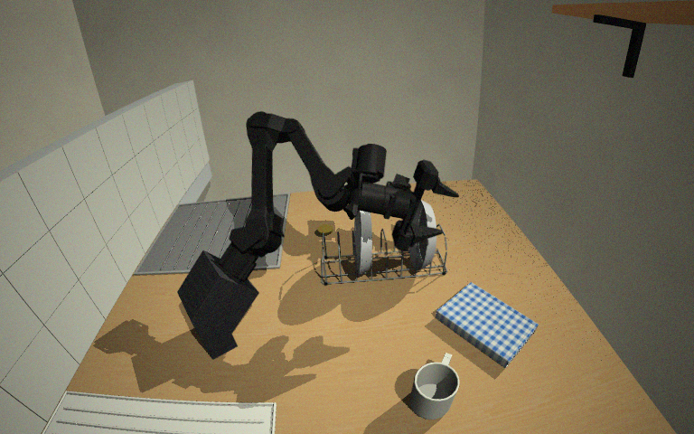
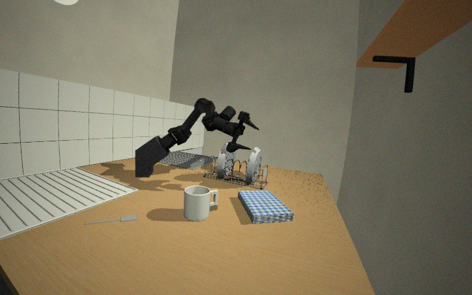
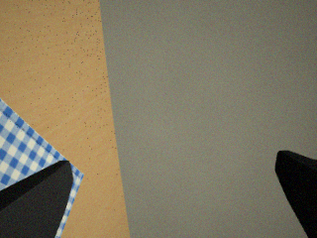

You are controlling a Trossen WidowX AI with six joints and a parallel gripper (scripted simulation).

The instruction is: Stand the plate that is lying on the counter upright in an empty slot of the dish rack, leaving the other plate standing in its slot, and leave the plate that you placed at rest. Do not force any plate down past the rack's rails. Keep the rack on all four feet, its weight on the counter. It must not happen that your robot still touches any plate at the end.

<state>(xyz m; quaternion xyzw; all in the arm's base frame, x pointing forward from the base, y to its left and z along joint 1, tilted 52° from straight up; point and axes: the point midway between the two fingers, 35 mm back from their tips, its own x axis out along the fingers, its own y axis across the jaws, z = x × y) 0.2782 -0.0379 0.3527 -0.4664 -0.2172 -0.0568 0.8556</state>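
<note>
A black robotic arm point(image 1: 263, 179) point(image 2: 189, 120) reaches over a wire dish rack point(image 1: 386, 279) point(image 2: 236, 181), its gripper point(image 1: 450, 213) point(image 2: 254, 138) point(image 3: 174, 166) spread wide with nothing between the fingers. Two plates, one nearer the arm's base point(image 1: 362, 245) point(image 2: 221, 163) and one farther along point(image 1: 428, 240) point(image 2: 254, 165), stand in separate slots of the rack on a wooden counter point(image 1: 358, 358) point(image 2: 208, 257), near a blue checked cloth point(image 1: 486, 322) point(image 2: 266, 206) point(image 3: 25, 149) and a pale mug point(image 1: 434, 396) point(image 2: 196, 204).

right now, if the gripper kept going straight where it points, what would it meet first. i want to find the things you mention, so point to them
The jaws point(image 1: 446, 213) point(image 2: 254, 138) point over the counter's far edge; the grey wall point(image 1: 542, 168) point(image 2: 295, 104) point(image 3: 208, 89) looks first, though depth is unclear.
</note>
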